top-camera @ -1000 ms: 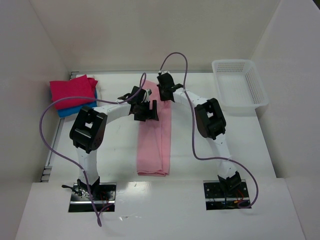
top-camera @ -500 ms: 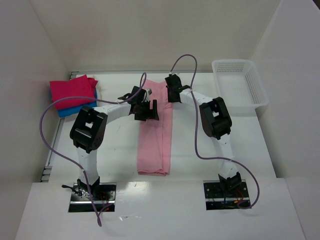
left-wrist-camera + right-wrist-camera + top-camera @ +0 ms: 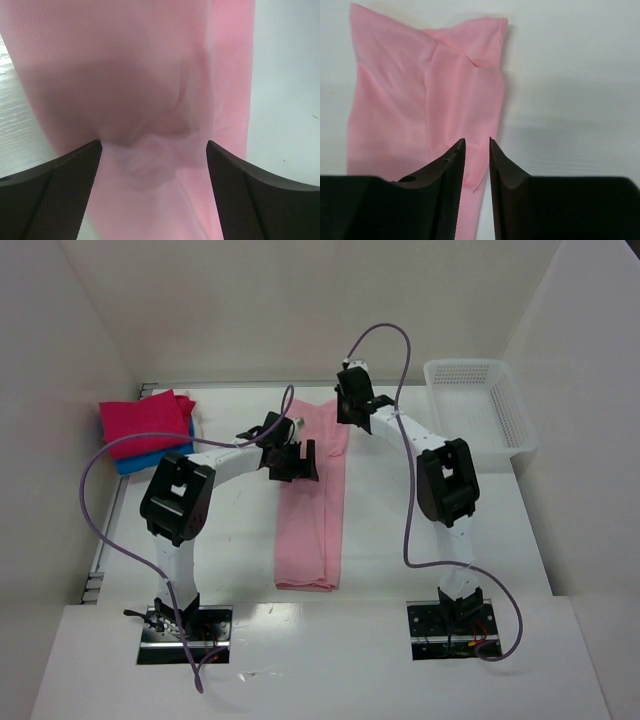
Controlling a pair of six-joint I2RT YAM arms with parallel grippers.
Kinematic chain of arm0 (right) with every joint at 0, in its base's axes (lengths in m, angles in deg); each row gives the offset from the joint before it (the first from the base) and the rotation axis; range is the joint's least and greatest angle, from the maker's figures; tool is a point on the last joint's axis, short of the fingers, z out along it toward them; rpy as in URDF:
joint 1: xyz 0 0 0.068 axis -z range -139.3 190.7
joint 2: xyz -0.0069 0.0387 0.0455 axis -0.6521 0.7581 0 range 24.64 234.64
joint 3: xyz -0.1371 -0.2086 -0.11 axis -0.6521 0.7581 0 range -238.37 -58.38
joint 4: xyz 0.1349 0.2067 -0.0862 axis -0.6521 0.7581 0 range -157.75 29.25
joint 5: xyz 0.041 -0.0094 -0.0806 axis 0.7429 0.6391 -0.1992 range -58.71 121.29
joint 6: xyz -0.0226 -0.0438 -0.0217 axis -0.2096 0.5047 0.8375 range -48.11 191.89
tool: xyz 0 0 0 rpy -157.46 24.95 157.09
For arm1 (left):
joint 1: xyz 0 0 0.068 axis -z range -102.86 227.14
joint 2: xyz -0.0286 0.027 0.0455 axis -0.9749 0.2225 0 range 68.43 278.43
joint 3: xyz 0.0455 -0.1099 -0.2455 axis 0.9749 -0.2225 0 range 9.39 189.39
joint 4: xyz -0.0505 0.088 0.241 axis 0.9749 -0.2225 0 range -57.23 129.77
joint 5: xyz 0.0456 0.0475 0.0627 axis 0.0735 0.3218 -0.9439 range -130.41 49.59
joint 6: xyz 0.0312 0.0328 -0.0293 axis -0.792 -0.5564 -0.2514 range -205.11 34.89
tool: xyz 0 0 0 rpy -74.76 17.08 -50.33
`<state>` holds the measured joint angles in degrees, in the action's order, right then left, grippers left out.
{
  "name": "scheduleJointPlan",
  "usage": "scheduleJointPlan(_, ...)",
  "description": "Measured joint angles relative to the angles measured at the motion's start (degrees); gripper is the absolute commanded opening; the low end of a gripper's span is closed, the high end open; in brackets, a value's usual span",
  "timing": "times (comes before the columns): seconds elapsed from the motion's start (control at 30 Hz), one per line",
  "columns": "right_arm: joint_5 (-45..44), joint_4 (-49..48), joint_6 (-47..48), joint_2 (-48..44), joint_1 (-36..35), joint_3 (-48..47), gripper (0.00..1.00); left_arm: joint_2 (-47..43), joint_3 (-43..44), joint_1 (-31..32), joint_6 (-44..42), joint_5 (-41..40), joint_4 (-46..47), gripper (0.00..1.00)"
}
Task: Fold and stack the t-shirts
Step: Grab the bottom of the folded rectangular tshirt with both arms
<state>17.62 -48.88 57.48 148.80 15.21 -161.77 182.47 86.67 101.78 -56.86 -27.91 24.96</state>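
Observation:
The light pink t-shirt (image 3: 310, 530) lies on the table as a long narrow strip running from near to far. My left gripper (image 3: 292, 462) hovers low over its upper middle, jaws wide open, with the cloth (image 3: 150, 75) bunched between them (image 3: 155, 147). My right gripper (image 3: 348, 412) is at the strip's far right edge. Its jaws (image 3: 477, 142) are slightly open and empty, raised above the shirt's right edge (image 3: 395, 100). A folded magenta t-shirt (image 3: 145, 420) lies on a folded blue one (image 3: 135, 462) at the far left.
A white plastic mesh basket (image 3: 468, 364) stands at the far right. White walls enclose the table on the left, back and right. Purple cables loop over both arms.
My right gripper has moved right and a little farther back, and the shirt's far right edge now spreads slightly to the right. The left arm has not moved.

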Motion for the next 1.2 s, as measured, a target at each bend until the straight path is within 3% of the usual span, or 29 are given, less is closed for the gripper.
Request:
scheduleJointPlan(0.13, 1.34, 0.12, -0.71, -2.53, 0.04, 0.21, 0.28, -1.98, -0.06, 0.06, -1.27, -1.00, -3.22, 0.99)
scheduleJointPlan(0.27, 4.50, -0.44, -2.66, -8.97, 0.04, 7.02, 0.39, -9.32, -1.50, -0.63, -1.60, -1.87, -6.25, 1.00)
scheduleJointPlan(0.5, 12.43, -0.30, -7.40, -26.95, -0.01, 27.70, 0.70, -25.64, -4.75, -2.03, -3.54, -0.61, -9.23, 1.00)
scheduleJointPlan(0.63, 16.68, -0.24, -10.54, -35.82, -1.72, 37.65, 0.89, -31.12, -14.21, -1.07, -2.05, 1.03, -9.92, 1.00)
scheduleJointPlan(0.87, 21.23, 0.07, -17.30, -48.56, -10.51, 53.02, 0.84, -41.91, -30.68, 0.77, 4.49, 2.13, -16.68, 1.00)
scheduleJointPlan(0.93, 21.78, 0.28, -19.88, -51.60, -12.51, 57.10, 0.78, -47.45, -32.42, 1.06, 7.27, 2.12, -17.32, 1.00)
scheduleJointPlan(1.03, 22.04, 1.00, -24.09, -55.50, -15.96, 62.82, 0.78, -53.64, -33.08, 1.47, 10.45, 2.23, -17.52, 1.00)
scheduleJointPlan(1.2, 22.14, 3.98, -29.25, -57.14, -21.65, 66.10, 0.77, -54.19, -33.08, 2.78, 13.95, 2.40, -17.93, 0.97)
